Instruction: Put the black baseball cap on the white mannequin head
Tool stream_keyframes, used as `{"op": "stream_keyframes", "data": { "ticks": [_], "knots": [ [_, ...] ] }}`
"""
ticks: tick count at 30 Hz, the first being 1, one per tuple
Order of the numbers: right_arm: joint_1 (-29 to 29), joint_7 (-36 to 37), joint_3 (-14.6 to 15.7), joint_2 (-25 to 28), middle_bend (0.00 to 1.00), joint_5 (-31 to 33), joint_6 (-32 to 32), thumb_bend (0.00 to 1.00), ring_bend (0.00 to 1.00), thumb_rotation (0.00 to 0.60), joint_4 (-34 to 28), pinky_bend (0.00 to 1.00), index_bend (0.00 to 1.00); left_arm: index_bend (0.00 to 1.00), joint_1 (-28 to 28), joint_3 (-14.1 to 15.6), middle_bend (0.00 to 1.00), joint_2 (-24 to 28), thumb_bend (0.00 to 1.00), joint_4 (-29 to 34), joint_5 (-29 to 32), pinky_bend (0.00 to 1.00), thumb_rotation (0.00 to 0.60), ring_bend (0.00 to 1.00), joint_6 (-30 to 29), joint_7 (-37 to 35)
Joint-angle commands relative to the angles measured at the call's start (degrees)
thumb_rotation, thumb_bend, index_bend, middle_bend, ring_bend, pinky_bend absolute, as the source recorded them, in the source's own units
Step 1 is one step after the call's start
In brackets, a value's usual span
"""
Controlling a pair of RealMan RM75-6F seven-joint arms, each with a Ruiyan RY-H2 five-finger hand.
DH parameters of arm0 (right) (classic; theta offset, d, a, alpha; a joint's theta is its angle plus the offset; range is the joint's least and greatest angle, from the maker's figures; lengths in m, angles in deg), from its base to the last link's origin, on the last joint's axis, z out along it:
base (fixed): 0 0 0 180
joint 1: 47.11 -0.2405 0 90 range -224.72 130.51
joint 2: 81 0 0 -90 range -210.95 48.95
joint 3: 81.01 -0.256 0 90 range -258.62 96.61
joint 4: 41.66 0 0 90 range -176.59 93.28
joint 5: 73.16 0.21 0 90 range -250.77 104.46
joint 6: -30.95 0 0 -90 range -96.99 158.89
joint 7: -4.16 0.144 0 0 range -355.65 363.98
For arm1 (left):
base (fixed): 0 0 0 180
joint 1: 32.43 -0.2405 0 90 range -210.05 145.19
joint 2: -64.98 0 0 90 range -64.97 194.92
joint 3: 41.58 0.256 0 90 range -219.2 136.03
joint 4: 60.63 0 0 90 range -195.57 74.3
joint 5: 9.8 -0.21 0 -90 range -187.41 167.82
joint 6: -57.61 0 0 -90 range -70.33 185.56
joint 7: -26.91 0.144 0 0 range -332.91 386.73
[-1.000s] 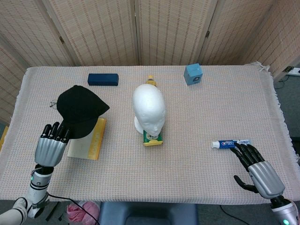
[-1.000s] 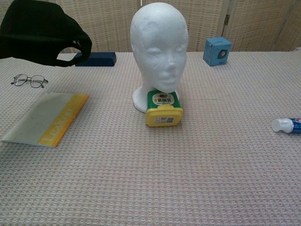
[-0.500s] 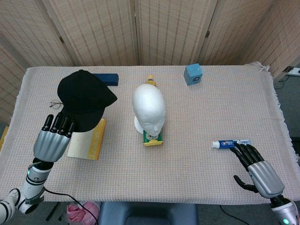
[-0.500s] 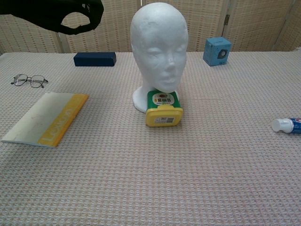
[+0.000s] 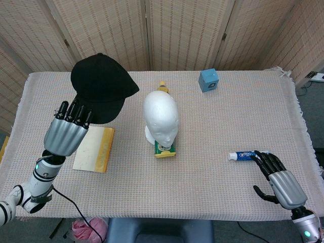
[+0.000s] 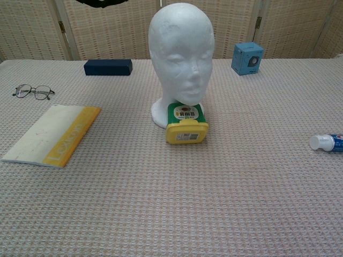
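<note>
My left hand (image 5: 66,132) holds the black baseball cap (image 5: 103,87) up in the air, left of the white mannequin head (image 5: 161,117) and above table level. In the chest view only the cap's lower edge (image 6: 102,2) shows at the top border, left of the mannequin head (image 6: 181,53). The head stands upright mid-table, facing me. My right hand (image 5: 280,177) hovers near the table's front right corner with fingers apart, holding nothing, just right of a toothpaste tube (image 5: 248,155).
A yellow-green bottle (image 6: 185,123) lies against the mannequin's base in front. A yellow-edged booklet (image 6: 53,134) and glasses (image 6: 33,91) lie at the left. A dark blue case (image 6: 107,67) and a blue cube (image 6: 247,58) sit at the back.
My left hand has lifted the cap higher and toward the mannequin head; in the chest view the cap has risen almost out of frame. The right hand has barely moved.
</note>
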Motion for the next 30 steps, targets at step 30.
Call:
{"op": "stream_keyframes", "data": {
  "ticks": [30],
  "knots": [
    [1.2, 9.7, -0.1, 3.6, 0.00, -2.4, -5.4, 0.30, 0.00, 0.600, 2.4, 0.00, 0.00, 0.62, 13.1, -2.9, 0.71, -12.9, 0.38, 7.1, 5.9, 0.60, 0.600, 0.47, 14.8, 19.6]
  ]
}}
